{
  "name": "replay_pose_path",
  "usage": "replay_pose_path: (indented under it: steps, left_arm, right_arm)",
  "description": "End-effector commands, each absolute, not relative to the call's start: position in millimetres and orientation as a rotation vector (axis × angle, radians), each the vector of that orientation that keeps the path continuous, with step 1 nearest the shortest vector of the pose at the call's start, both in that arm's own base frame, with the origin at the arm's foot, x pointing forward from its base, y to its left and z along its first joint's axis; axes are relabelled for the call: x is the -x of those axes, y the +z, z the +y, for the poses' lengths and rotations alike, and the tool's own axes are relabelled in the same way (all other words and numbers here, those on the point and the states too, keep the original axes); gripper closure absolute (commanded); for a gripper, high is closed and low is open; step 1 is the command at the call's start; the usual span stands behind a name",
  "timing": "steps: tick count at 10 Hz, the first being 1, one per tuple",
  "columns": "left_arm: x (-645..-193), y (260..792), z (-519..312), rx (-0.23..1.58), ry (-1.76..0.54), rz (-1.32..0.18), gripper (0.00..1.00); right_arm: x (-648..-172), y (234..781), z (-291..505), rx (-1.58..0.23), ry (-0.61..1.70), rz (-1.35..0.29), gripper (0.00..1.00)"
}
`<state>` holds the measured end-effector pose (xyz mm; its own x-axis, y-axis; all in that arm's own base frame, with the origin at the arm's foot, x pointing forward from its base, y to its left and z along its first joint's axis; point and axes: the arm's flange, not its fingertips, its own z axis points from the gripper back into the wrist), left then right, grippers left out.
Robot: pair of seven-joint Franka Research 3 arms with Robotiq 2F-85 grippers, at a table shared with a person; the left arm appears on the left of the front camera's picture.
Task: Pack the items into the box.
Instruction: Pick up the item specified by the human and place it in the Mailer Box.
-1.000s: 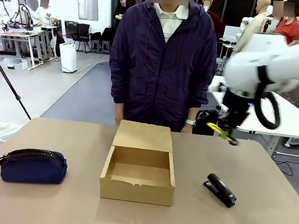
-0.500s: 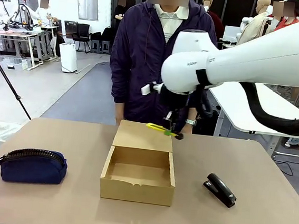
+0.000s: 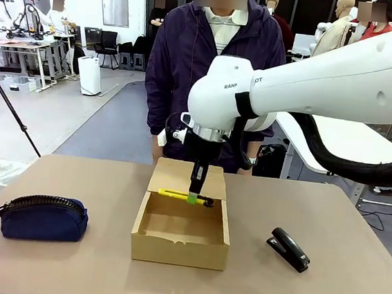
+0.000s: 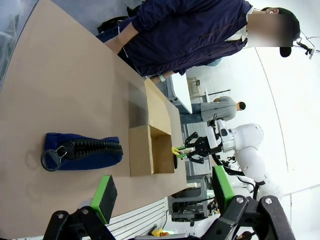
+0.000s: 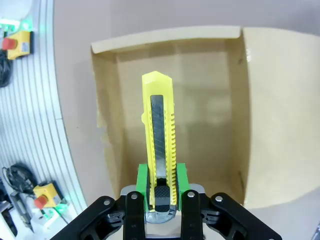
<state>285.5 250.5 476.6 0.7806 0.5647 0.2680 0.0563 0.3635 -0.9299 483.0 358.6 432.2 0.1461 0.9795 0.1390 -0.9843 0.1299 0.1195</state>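
My right hand (image 3: 193, 198) (image 5: 161, 183) is clamped on the small slim yellow object (image 3: 176, 194) (image 5: 159, 135), green pads pressed on either side of its dark end, so the rest of it sticks out past my fingertips, level and pointing toward my left. Directly beneath the hand is the box (image 3: 179, 247) (image 5: 107, 117), open, with its flap lid folded back on the far side. The yellow object hangs over the middle of the box's hollow, clear of the hinge line; I cannot tell whether it touches the cardboard. Beyond the box, across the desk (image 3: 335, 292), a person (image 3: 216, 86) in a dark jacket stands with arms down. To the right of my right hand, well apart from the box, a black stapler (image 3: 289, 249) lies on the desk. Far to the left of that hand the navy-blue pouch (image 3: 43, 218) (image 4: 85, 150) rests on the desk, zipper uppermost, ring pull at its outer end. My left hand (image 4: 162, 194) hangs above the desk with its pads spread wide and nothing between them, the pouch and the box (image 4: 141, 157) ahead of it.
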Motion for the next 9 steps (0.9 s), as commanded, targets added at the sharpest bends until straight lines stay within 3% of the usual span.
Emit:
replay_pose_path:
  steps: [1,4,5,6,7,9]
  left_arm:
    - [-285.2,478.0,250.7,1.186,0.349,-0.646,0.00]
    - [-285.2,478.0,250.7,1.186,0.349,-0.646,0.00]
    - [-285.2,478.0,250.7,1.186,0.349,-0.646,0.00]
    - [-285.2,478.0,250.7,1.186,0.349,-0.646,0.00]
    - [-285.2,478.0,250.7,1.186,0.349,-0.646,0.00]
    - [-285.2,478.0,250.7,1.186,0.349,-0.646,0.00]
  right_arm:
    - [-477.5,427.5,346.5,-0.244,1.425,0.020,1.00]
    - [-482.0,424.1,348.7,-0.241,1.414,0.026,1.00]
    - [-481.8,423.8,349.8,-0.225,1.420,0.025,0.77]
    - [-481.6,423.9,350.1,-0.211,1.417,0.033,0.21]
    - [-481.1,424.5,349.8,-0.217,1.418,0.028,0.00]
    - [-484.4,424.4,348.6,-0.240,1.408,0.008,0.00]
